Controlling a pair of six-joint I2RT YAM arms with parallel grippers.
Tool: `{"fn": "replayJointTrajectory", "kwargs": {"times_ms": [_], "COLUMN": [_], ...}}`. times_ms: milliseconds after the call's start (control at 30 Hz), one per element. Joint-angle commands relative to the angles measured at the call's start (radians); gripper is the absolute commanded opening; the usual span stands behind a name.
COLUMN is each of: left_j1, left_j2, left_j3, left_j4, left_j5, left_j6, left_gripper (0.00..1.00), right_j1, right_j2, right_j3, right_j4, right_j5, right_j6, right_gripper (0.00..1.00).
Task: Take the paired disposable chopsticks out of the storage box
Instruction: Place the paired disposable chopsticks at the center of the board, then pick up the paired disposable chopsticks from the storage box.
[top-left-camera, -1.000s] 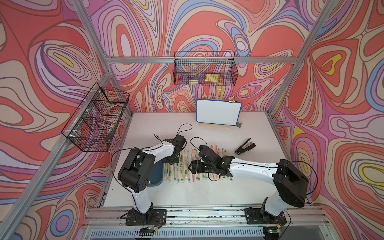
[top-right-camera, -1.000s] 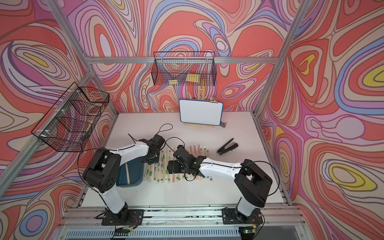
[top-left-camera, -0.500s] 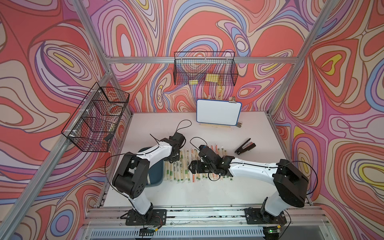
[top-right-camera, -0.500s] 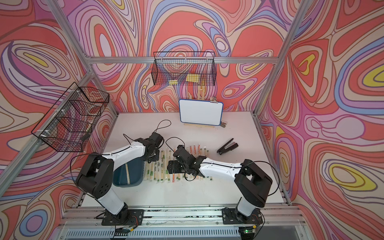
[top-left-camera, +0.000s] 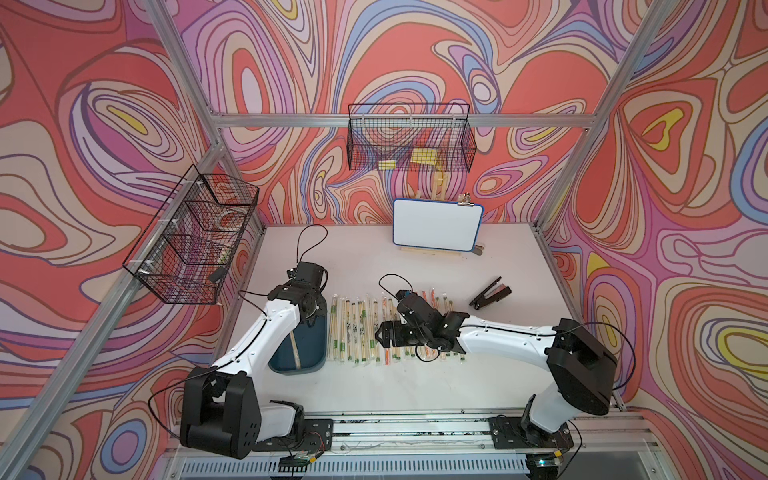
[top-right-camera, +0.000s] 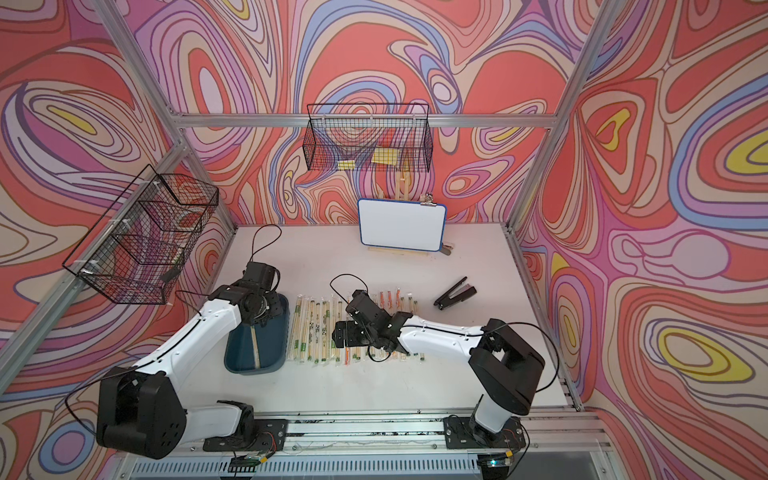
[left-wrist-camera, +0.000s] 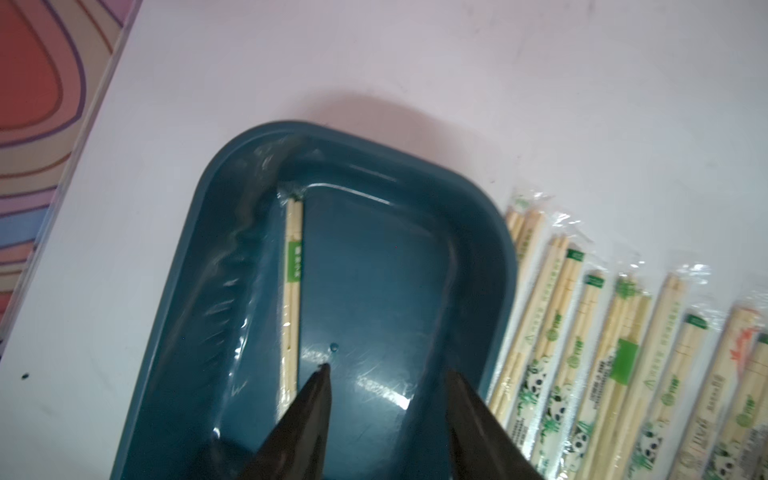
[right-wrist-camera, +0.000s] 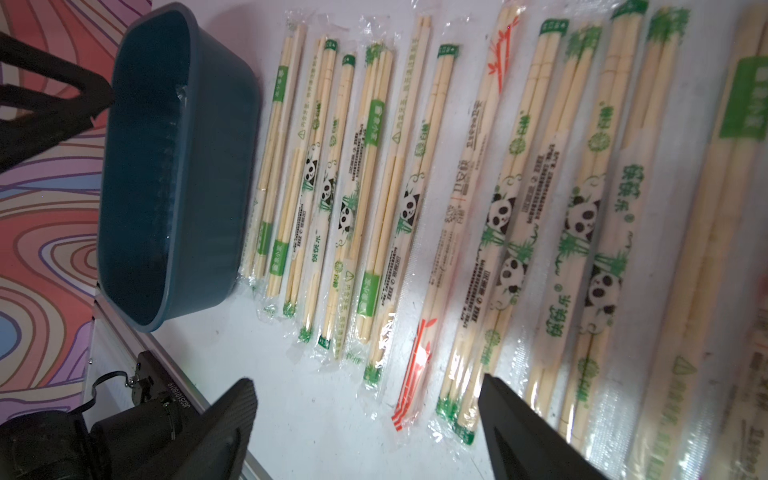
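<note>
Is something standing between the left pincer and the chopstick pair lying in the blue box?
Nothing visible. The left pincer hangs open over the blue box, and the chopstick pair lies uncovered on its floor.

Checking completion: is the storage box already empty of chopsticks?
No, one sleeved chopstick pair lies inside the storage box in the left wrist view.

- White table (top-left-camera: 374, 257): flat surface carrying the items below.
- Teal storage box (top-left-camera: 311, 349): near the left edge.
- Sleeved chopstick pairs (top-left-camera: 353, 328): one row, side by side, just beside the box.
- Black stapler-like tool (top-left-camera: 490, 293): right of the row, apart.
- Whiteboard (top-left-camera: 436, 224): propped upright at the rear.
</note>
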Motion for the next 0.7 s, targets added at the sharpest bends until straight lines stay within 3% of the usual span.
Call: {"fn": "replayJointTrajectory", "kwargs": {"times_ms": [0, 300, 667], "left_j1": [0.048, 0.144, 0.163], "left_j2": [-0.022, 0.025, 0.103], "left_j3": [-0.053, -0.141, -0.192], "left_j4": [-0.034, 0.036, 0.103], "left_j5": [0.008, 0.043, 0.046], "left_j6": [-0.056, -0.145, -0.170], "left_gripper": [0.55, 0.57, 0.57], "right_j1": [-0.004, -0.004, -0.023], "right_j2": [0.015, 0.006, -0.008], "right_j3": [0.019, -0.005, -0.026], "right_j4": [0.035, 0.065, 0.065], "right_j5": [-0.023, -0.039, -0.047], "right_j6": [-0.020, -0.011, -0.013], "right_gripper": [0.89, 0.90, 0.89]}}
